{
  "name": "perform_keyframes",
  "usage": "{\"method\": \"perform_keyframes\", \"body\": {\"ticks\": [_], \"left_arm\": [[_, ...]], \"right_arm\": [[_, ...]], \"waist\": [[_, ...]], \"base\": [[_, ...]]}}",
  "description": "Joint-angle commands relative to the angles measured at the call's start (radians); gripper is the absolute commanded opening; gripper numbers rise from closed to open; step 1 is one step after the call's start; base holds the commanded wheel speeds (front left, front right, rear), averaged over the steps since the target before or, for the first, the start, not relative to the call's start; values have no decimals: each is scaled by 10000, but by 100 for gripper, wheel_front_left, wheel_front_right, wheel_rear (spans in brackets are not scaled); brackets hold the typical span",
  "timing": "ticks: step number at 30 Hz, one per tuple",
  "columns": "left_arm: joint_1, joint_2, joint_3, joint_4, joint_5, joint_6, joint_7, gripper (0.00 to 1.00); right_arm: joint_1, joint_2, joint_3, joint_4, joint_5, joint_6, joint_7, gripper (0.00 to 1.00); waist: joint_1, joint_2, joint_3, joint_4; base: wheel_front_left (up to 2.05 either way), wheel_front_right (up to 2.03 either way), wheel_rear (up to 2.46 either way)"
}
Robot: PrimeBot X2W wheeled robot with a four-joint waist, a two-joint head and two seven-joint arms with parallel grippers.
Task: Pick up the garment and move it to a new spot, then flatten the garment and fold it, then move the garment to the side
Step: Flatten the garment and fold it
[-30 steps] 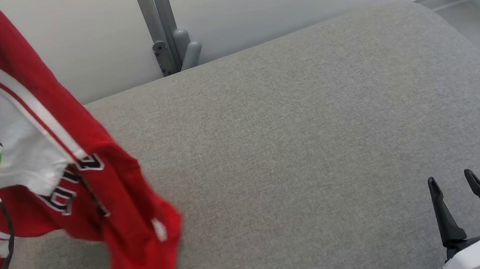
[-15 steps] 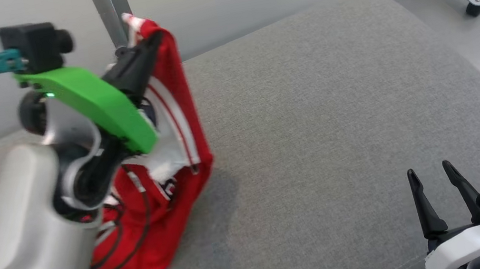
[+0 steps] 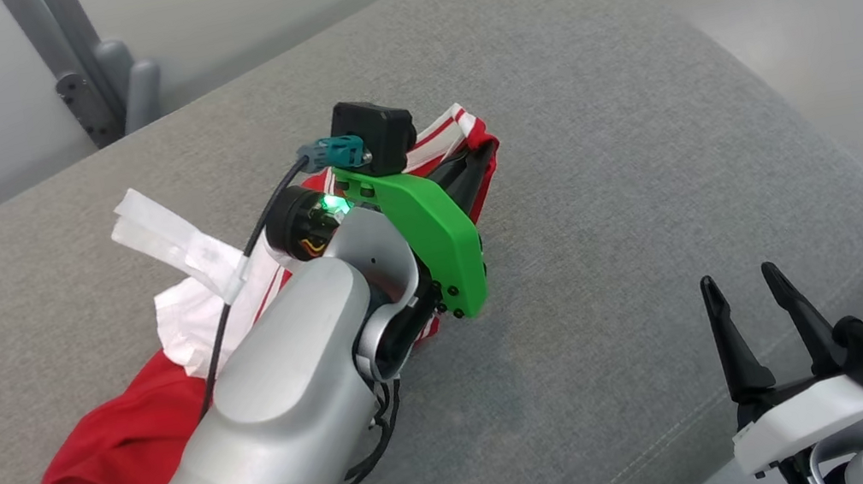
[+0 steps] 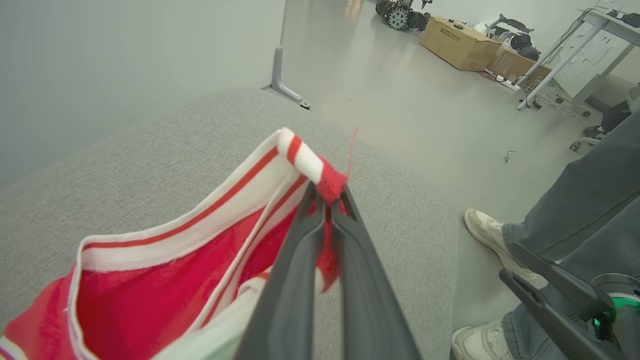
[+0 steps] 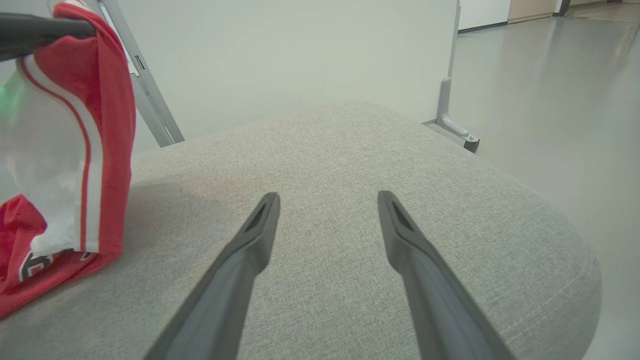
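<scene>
The left pincer [image 4: 327, 200] is closed tight on the red-and-white striped trim of the garment [image 3: 118, 447], holding that edge lifted above the middle of the grey cushion [image 3: 594, 121]. The rest of the red and white cloth trails down in a crumpled heap toward the cushion's near left edge. The right pincer [image 3: 737, 284] stands wide apart and empty over the near right corner, well apart from the cloth.
</scene>
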Motion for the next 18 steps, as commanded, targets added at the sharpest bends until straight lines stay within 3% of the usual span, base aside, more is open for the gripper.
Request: {"method": "perform_keyframes", "body": {"ticks": [1,4,6,7,8,12,18], "left_arm": [[-241,10,-205,120,-137,-71,-209,0],[-334,-10,-650,-61,-516,-17,-594,0],[-485,-8,-975,-223,-859,389,-1251,3],[-526,0,-1152,-263,-1014,625,-1580,47],[-545,-1,-1359,-259,-1111,829,-1812,100],[-751,-5,-2158,-201,-1666,1302,-2305,100],[-820,-5,-2946,-547,-2182,1586,-2674,100]], "right_arm": [[-140,-6,38,23,75,-10,-31,100],[-135,-6,61,50,115,-10,-31,100],[-129,-9,45,93,144,-10,-31,100],[-154,-6,80,117,154,-10,-30,100],[-204,-3,128,133,164,-10,-30,100],[-259,-13,67,122,159,-10,-31,100],[-134,-14,-66,131,20,-10,-31,100]], "waist": [[0,108,512,-538],[0,108,569,-572],[0,108,613,-540],[0,108,631,-519],[0,108,645,-498],[0,108,626,-276],[0,108,487,306]], "base": [[0,0,0],[0,0,0],[0,0,0],[0,0,0],[0,0,0],[0,0,0],[0,0,0]]}}
